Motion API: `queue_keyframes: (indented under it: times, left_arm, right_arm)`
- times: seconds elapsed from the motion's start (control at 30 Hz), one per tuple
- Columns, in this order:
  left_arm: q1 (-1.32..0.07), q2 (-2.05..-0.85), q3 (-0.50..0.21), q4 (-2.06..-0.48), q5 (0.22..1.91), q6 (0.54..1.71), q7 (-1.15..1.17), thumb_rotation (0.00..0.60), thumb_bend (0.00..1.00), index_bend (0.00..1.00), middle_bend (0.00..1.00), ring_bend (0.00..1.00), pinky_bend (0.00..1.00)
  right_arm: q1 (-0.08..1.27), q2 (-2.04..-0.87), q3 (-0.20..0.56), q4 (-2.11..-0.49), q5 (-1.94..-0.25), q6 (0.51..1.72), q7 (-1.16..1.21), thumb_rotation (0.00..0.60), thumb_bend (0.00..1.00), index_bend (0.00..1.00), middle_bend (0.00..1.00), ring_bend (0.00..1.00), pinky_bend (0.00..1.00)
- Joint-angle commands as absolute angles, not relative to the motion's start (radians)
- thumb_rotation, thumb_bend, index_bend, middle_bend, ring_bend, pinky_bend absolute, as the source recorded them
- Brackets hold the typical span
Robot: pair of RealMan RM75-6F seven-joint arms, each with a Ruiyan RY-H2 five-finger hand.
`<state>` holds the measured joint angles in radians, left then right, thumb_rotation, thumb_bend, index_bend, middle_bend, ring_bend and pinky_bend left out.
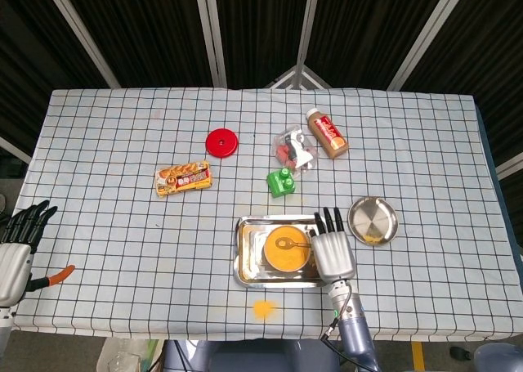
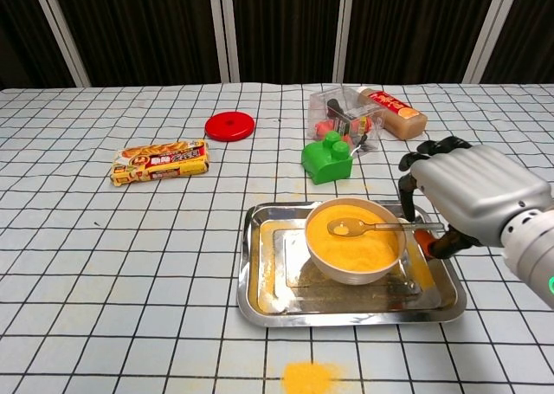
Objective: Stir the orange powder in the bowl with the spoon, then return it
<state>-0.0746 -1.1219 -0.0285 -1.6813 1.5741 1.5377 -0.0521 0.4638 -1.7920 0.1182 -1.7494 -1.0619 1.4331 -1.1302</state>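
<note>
Resting in one bowl [image 2: 353, 242] of orange powder [image 2: 363, 245]: one spoon [image 2: 368, 228].

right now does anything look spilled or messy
Yes. A small pile of orange powder lies on the cloth just in front of the tray, outside it. More powder is smeared on the tray floor beside the bowl, and some sits in the small steel dish.

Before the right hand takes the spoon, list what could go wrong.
1. The metal spoon lies across the white bowl of orange powder, its handle over the rim; a clumsy grab by the right hand could flick powder out.
2. The bowl stands loose in the steel tray and may slide or tip.
3. Orange powder already lies spilled on the checked tablecloth; stirring could add more.
</note>
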Motion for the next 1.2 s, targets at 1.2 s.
queue_keyframes:
  times: [1.2]
  left_arm:
    - [-0.076,-1.114,-0.024,-1.695,1.561,1.524,-0.059,0.600,0.00,0.00,0.00,0.00,0.00]
  right_arm:
    - [0.479,-1.807,0.111,-1.731,-1.057,1.439,-1.125,0.600,0.51,0.54,0.51,0.15,0.00]
